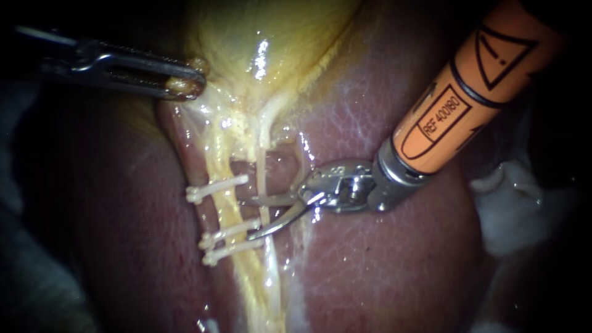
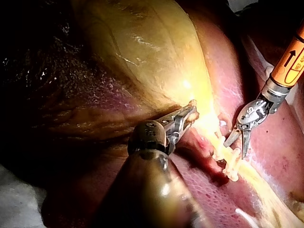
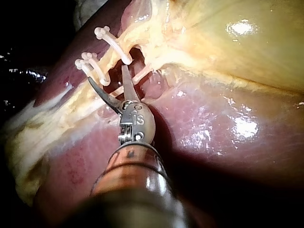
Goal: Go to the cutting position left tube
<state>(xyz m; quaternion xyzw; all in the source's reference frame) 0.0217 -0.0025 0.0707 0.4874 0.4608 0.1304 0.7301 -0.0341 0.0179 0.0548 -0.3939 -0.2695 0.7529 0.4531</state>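
Left instrument (image 1: pixel 188 80): shaft dark, cut off at the frame edge, hard to make out. Its hand is clamped, both jaws on a tissue nub (image 1: pixel 180 85) at the neck of the gallbladder (image 1: pixel 265 43).

Left tube (image 1: pixel 225 209) runs on below this hand, a yellow, glistening band over the liver (image 1: pixel 382 271). Three white clips (image 1: pixel 216 188) cross it: one alone, then a close pair.

Right instrument (image 1: pixel 254 217): orange shaft, cut off at the edge. Hand apart, jaws gaping. Its tips are just beside the left tube, level with the gap between the single clip and the pair. A thin pale strand (image 1: pixel 261 166) passes between the jaws; contact cannot be told.

White gauze (image 1: pixel 512 209) lies beyond its shaft, partly in shadow.
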